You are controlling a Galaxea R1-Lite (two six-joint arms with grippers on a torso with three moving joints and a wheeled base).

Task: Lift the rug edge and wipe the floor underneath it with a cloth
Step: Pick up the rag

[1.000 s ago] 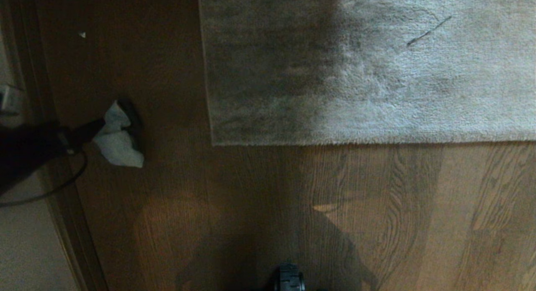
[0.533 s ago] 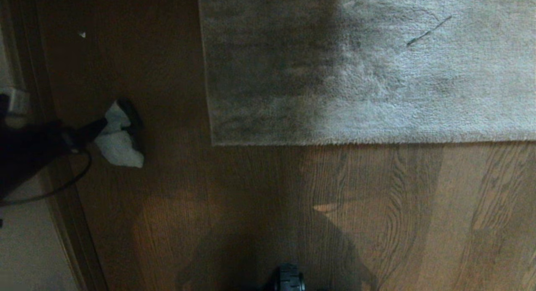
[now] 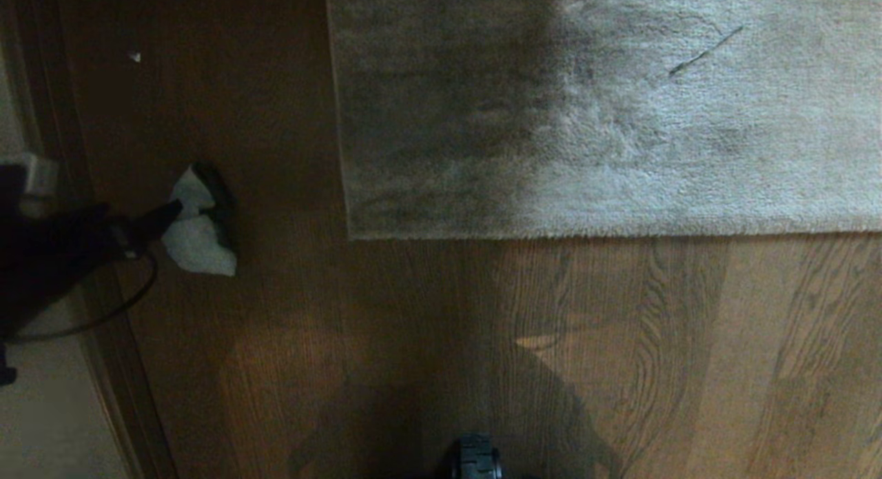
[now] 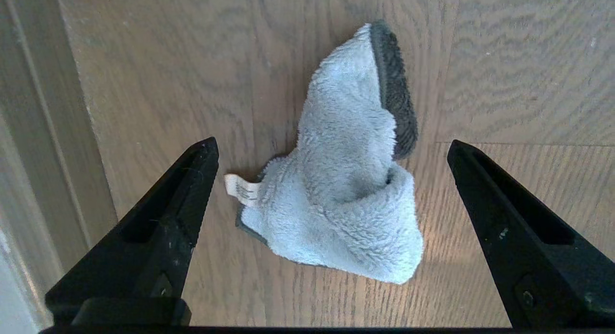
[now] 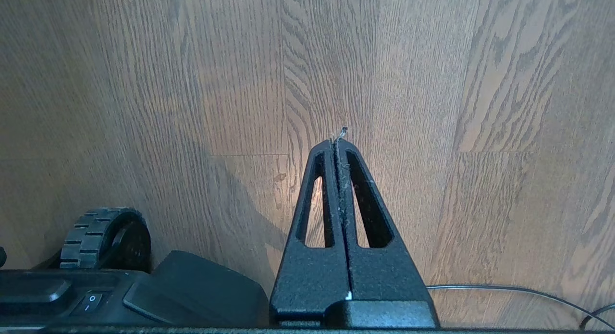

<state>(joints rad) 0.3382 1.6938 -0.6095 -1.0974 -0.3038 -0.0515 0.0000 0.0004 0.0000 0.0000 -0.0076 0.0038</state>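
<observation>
The cloth, a small pale terry rag with a dark backing, lies crumpled on the brown wood floor to the left of the rug. My left gripper reaches in from the left just above it. In the left wrist view the left gripper is open wide, and the cloth lies on the boards between the two black fingers, touching neither. The rug edge lies flat, its square corner toward the cloth. My right gripper hangs shut and empty over bare floor.
A dark door-frame strip and paler flooring run along the far left, behind the left arm. The robot's base shows at the bottom; its wheel and a thin cable lie near the right gripper.
The left arm has shifted slightly toward the cloth and lower. The cloth, the rug and the right arm have not moved.
</observation>
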